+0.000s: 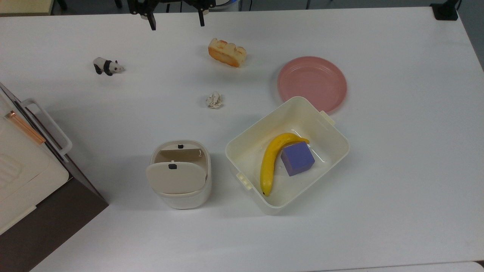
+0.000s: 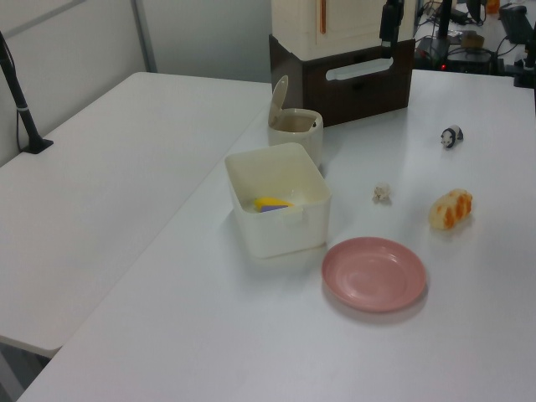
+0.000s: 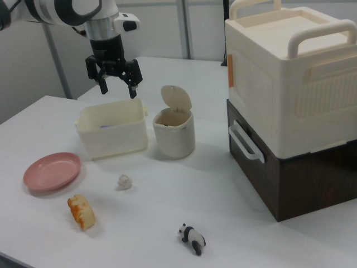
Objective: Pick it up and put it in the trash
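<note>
Crumpled paper ball (image 1: 214,100) lying alone, well apart from wide-spread gripper (image 1: 176,23). Trash bin (image 1: 180,175) flap up; tub (image 1: 329,130) holding banana (image 1: 271,160), purple cube (image 1: 297,158).

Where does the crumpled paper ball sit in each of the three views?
Top view: the crumpled paper ball lies near centre, on bare table below the bread piece.
Left view: the ball lies right of centre, to the left view's left of the bread.
Right view: the ball lies lower left, above the bread.
Shared landmark: the bread piece.
</note>
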Motion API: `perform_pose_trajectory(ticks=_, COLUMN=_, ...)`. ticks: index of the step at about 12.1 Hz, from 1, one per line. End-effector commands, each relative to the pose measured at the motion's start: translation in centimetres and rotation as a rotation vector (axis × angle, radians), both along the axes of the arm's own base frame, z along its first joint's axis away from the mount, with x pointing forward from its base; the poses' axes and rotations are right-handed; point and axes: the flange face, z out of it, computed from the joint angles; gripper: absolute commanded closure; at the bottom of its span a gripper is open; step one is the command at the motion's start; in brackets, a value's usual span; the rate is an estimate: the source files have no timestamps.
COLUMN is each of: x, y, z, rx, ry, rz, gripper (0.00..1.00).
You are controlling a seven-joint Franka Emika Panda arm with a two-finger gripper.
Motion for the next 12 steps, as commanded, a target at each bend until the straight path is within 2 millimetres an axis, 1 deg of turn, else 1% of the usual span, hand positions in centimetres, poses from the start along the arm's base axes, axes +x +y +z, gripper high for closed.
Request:
perform_pose_trajectory(ticks=1, x=-0.35, y=-0.24, z=-0.07, rx=-0.017, ry=0.012, rz=0.034, gripper=0.0)
perform_pose_trajectory(ticks=7, x=-0.35, y=-0.19, z=0.01, rx=-0.012, ry=0.01, rz=0.034, gripper=0.0)
perform_pose_trajectory(ticks=11, x=-0.11, y=-0.06, z=-0.42, rx=-0.011, ry=0.016, rz=0.035, gripper=0.0)
perform_pose_trajectory(ticks=12, x=0.25, y=-0.14, z=-0.97, rx=-0.008, ry=0.023, rz=0.031, gripper=0.0)
